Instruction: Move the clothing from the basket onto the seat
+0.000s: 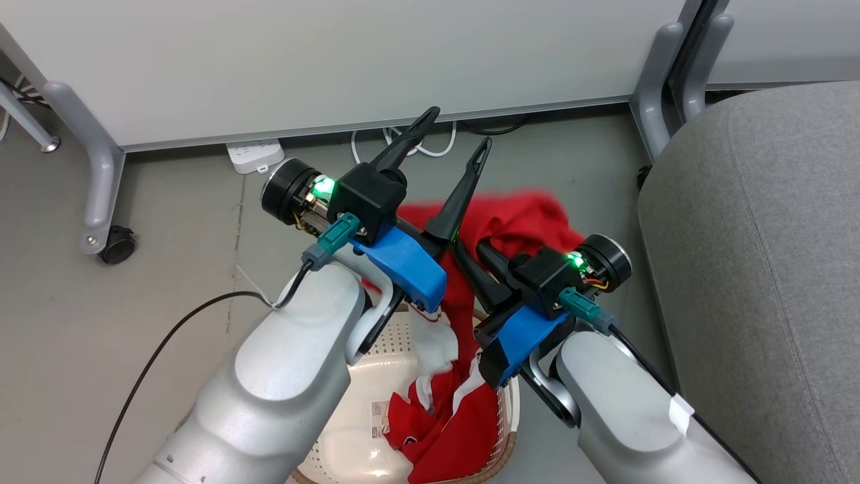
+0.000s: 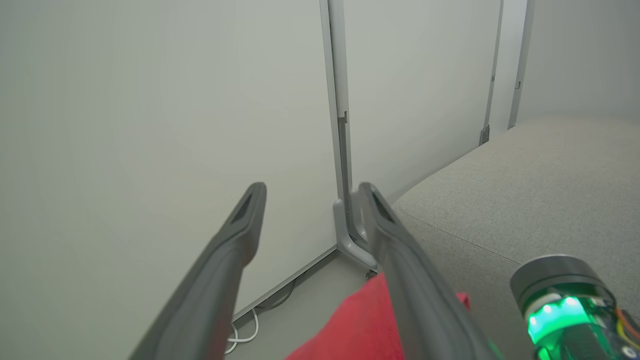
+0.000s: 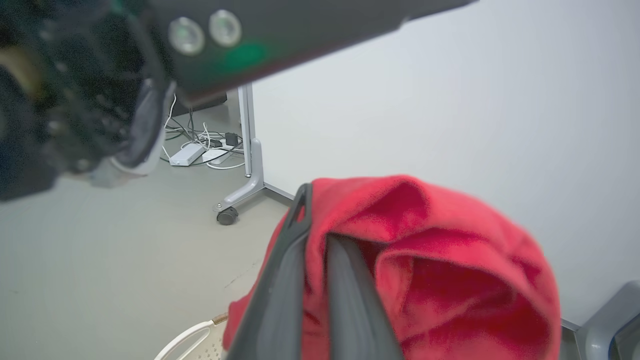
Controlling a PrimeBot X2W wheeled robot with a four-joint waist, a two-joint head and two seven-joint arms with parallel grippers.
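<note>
My right gripper [image 3: 317,220] pinches the clothing [image 1: 524,225] above the basket [image 1: 396,333], its tail trailing inside. The seat [image 1: 759,235] lies just right. My left gripper [image 1: 457,128] is spread, empty.

right gripper [image 3: 317,220]: clothing [image 3: 450,270] between its fingers [image 3: 280,280], more below in basket [image 1: 336,430] | left gripper [image 1: 457,128]: just left of right gripper, crossing over its fingers, above clothing | seat [image 1: 759,269]: right of both | partition panel [image 1: 336,60]: ahead of both

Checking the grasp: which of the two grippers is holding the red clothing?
The right gripper, shut on the clothing; the left gripper stands open, holding nothing.
</note>
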